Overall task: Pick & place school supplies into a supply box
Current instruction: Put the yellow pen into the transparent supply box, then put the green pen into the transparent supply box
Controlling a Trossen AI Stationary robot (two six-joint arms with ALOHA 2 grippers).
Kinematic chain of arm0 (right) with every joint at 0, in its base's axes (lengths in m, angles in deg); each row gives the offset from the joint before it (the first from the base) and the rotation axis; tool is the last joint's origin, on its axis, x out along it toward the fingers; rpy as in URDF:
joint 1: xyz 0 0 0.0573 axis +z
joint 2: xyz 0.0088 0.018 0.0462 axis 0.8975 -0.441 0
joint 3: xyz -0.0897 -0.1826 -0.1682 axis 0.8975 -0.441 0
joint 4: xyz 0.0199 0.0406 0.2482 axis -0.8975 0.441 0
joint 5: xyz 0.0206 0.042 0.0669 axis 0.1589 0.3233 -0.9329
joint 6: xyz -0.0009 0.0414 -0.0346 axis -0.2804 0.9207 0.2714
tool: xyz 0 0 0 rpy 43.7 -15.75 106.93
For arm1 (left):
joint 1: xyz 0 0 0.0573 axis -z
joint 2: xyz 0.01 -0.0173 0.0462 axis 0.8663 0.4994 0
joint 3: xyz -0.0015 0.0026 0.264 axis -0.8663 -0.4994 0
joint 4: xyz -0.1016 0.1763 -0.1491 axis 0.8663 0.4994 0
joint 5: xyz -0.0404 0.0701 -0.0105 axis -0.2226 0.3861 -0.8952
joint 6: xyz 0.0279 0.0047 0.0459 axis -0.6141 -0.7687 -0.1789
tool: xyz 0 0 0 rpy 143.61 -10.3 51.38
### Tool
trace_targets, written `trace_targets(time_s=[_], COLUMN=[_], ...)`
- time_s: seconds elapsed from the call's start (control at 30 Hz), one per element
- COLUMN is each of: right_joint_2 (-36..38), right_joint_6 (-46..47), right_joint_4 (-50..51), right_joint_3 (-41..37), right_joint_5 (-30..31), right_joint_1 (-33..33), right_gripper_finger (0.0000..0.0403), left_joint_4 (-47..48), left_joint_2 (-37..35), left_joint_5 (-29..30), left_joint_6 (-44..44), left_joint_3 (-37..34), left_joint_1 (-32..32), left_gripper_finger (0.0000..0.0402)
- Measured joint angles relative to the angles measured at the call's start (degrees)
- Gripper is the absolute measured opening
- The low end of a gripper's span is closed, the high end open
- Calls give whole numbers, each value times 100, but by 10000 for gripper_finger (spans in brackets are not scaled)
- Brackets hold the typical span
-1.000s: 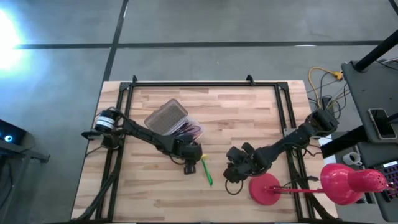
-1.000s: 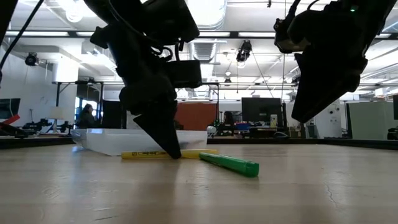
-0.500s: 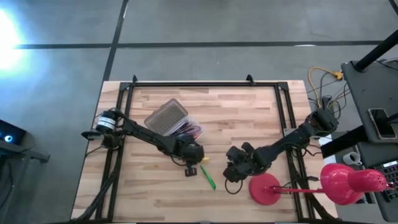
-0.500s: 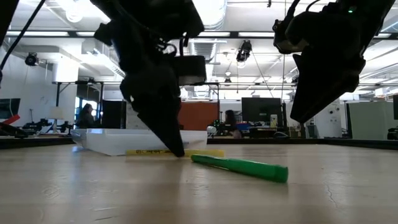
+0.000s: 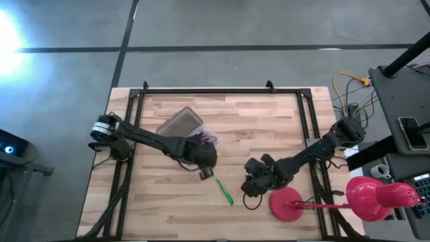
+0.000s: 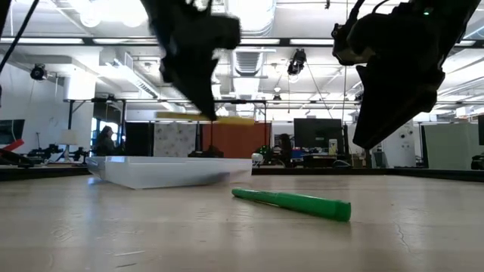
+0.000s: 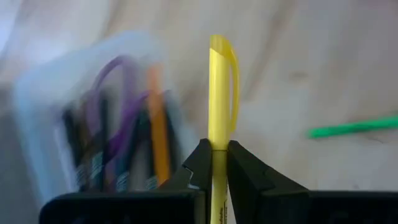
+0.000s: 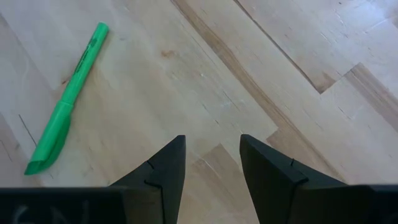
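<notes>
Between left claw [image 7: 214, 163] fingers, yellow highlighter [image 7: 221, 93].

Count, this moment:
- Yellow plastic highlighter with clip [image 7: 222, 106]: 1.
- Green plastic marker [image 8: 67, 102]: 1, lying on the table.
- Clear plastic supply box with ribbed grey lid [image 5: 180, 124]: 1.
- Pens and markers inside the box [image 7: 124, 149]: several, in purple, orange and black; blurred, exact number cannot be told.
- Red lamp with round base [image 5: 287, 204]: 1.
- Dark robot arms: 2.
</notes>
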Motion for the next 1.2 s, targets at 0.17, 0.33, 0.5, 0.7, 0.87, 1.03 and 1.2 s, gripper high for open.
trace_targets(time_s=[0.17,0.33,0.5,0.7,0.87,1.03,1.2], right_joint_2=[1,0,0,-2,-232,-986,-1859], right_joint_6=[0,1,-115,-179,-537,-278,193], right_joint_4=[-46,-278,-1005,-1549,-1512,-617,227], right_joint_3=[0,0,0,69,531,1473,2523], right_joint_5=[-2,-7,-134,-219,-496,-717,-871], right_joint_1=[0,0,0,14,13,-61,-176], right_gripper_finger=[144,144,144,144,144,144,144], left_joint_4=[-554,-2103,-2851,-2486,-2473,-1987,-1239], left_joint_2=[-776,-1626,-1912,-2024,-2297,-2554,-2727], left_joint_5=[50,-46,-12,-5,19,143,293], left_joint_6=[1282,2199,2622,2722,2480,2280,2200], left_joint_3=[-1160,-2532,-3252,-3406,-3138,-2713,-2588], left_joint_1=[-378,-724,-899,-901,-515,-130,141], left_gripper_finger=[16,25,65,129,151,149,145])
